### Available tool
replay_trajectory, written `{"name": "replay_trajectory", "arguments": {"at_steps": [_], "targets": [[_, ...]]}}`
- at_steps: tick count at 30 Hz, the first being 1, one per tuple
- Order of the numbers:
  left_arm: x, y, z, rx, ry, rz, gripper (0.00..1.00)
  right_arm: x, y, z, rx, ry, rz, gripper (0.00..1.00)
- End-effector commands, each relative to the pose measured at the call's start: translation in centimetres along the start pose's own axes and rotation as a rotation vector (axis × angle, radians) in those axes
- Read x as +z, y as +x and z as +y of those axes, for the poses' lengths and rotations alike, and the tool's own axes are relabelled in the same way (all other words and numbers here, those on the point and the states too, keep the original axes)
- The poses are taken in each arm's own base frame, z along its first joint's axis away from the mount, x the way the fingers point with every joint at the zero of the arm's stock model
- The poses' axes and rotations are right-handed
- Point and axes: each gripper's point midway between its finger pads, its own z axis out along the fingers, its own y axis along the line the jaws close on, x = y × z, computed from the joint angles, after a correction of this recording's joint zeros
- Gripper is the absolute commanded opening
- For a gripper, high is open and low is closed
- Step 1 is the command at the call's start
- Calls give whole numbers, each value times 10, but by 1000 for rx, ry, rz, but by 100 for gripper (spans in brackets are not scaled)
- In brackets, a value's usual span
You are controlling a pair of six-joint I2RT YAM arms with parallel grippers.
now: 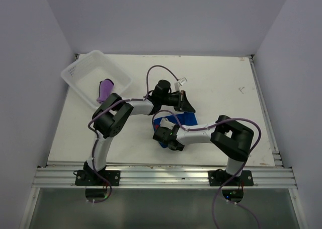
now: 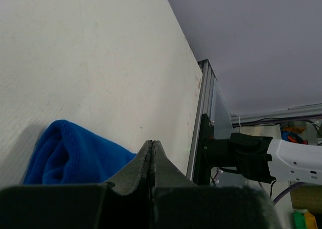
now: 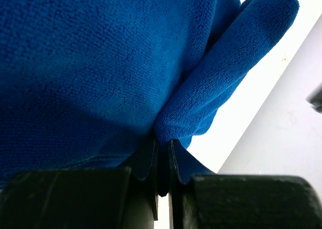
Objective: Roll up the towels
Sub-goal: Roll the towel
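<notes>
Looking down from above, you can take the white basket (image 1: 90, 70) in the far left corner of the worktop (image 1: 221, 83) as your marker. The purple towel (image 1: 105, 89) lies inside that basket, bunched into a compact bundle against its near right wall.

The blue towel (image 1: 183, 119) is outside the basket. It lies on the worktop well to the basket's right and somewhat closer to the arm bases than the basket's near corner.

Your left tool (image 1: 188, 105) is to the right of the basket, about level with its near corner, and sits at the side of the blue towel farther from the arm bases. In the left wrist view its fingers (image 2: 143, 161) are pressed flat together. No cloth shows between them, and the towel's rounded, folded end lies just beside them on the bare white surface.

Your right tool (image 1: 163, 137) is also to the right of the basket, but less far from it than the left tool and closer to the arm bases. It points into the blue towel from that side. In the right wrist view its fingers (image 3: 146, 161) are clamped on the cloth, with only a thin slit left between them. A thick rounded fold of blue rises from the tips, and the rest of the towel fills the view beside it.
</notes>
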Motion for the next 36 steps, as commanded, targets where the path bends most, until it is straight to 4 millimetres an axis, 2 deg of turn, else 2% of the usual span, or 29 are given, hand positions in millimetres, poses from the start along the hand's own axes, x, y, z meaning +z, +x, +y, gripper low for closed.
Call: {"name": "replay_trajectory", "arguments": {"at_steps": [1, 4, 5, 7, 8, 10, 12, 13, 16, 17, 19, 20, 22, 26, 27, 29, 30, 31, 32, 33, 35, 36], "targets": [[9, -5, 1, 49, 32, -14, 0, -1, -8, 8, 8, -44, -13, 0], [19, 1, 21, 41, -20, 4, 0, -2, -8, 7, 12, -46, -16, 0], [22, 4, 34, 36, -62, -2, 0, -3, -8, 6, 11, -46, -13, 0], [24, 10, 49, 22, -105, 10, 0, -5, -9, 4, 19, -50, -21, 0], [26, 15, 62, 11, -146, 10, 0, -5, -9, 5, 21, -54, -22, 0], [25, 21, 77, 7, -192, 19, 0, -8, -11, 4, 27, -67, -26, 4], [23, 26, 92, 0, -250, 19, 0, -13, -13, 4, 34, -84, -27, 14], [22, 27, 96, 0, -266, 17, 0, -19, -16, 2, 50, -99, -46, 26], [16, 32, 106, -3, -315, 1, 0, -41, -23, -2, 123, -185, -108, 46], [15, 31, 105, 1, -316, -7, 0, -50, -23, 4, 158, -253, -118, 49], [11, 39, 108, -13, -321, -5, 0, -64, -25, 3, 217, -316, -149, 56], [9, 39, 108, -19, -330, -16, 0, -79, -25, 0, 279, -375, -178, 57], [6, 44, 108, -28, -324, -24, 0, -90, -19, -2, 326, -419, -191, 59], [4, 48, 108, -37, -319, -36, 0, -115, -8, -21, 515, -475, -250, 63], [3, 49, 107, -37, -317, -39, 0, -123, -5, -33, 586, -476, -304, 64], [2, 46, 102, -27, -305, -50, 0, -126, -7, -52, 751, -456, -346, 62], [0, 48, 102, -26, -308, -51, 0, -125, -5, -56, 805, -471, -368, 58], [-1, 45, 98, -20, -302, -57, 0, -121, -11, -61, 908, -509, -370, 57], [-1, 45, 97, -12, -299, -58, 0, -116, -10, -64, 963, -524, -359, 57], [-2, 46, 96, -9, -301, -58, 0, -99, -2, -69, 1040, -510, -319, 57], [-3, 45, 94, 0, -300, -63, 0, -85, -1, -63, 1127, -541, -293, 59], [-4, 48, 94, -4, -300, -61, 0, -78, 0, -63, 1166, -554, -275, 63]]}}
